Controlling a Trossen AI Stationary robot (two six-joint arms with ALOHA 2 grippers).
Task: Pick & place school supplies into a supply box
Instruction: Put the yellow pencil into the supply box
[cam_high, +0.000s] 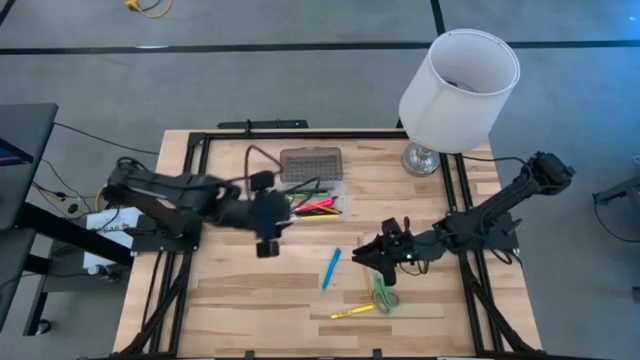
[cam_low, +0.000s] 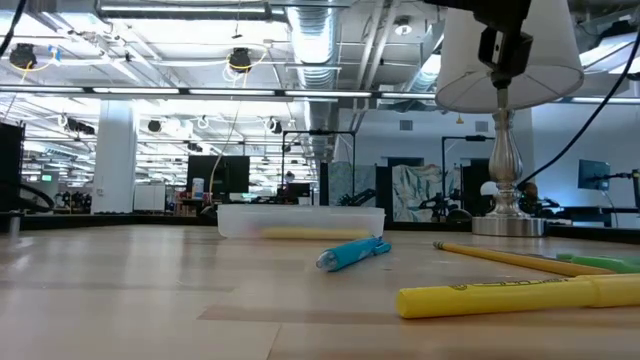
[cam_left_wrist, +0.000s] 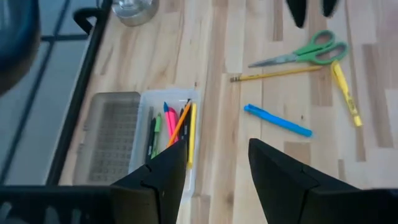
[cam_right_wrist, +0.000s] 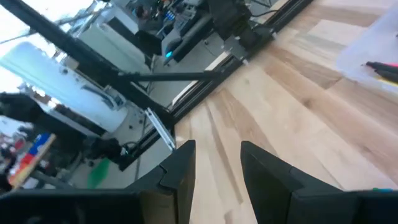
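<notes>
While left gripper (cam_high: 268, 243) gapes empty by supply box (cam_high: 312, 180) — right gripper (cam_high: 372, 257) part-open, empty.

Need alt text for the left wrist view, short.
Seen past the left gripper, jaws open and empty, a clear supply box on a wooden table holds several pens and pencils, its grey lid beside it. Farther off lie a blue marker, a pencil, green scissors and a yellow highlighter.
</notes>
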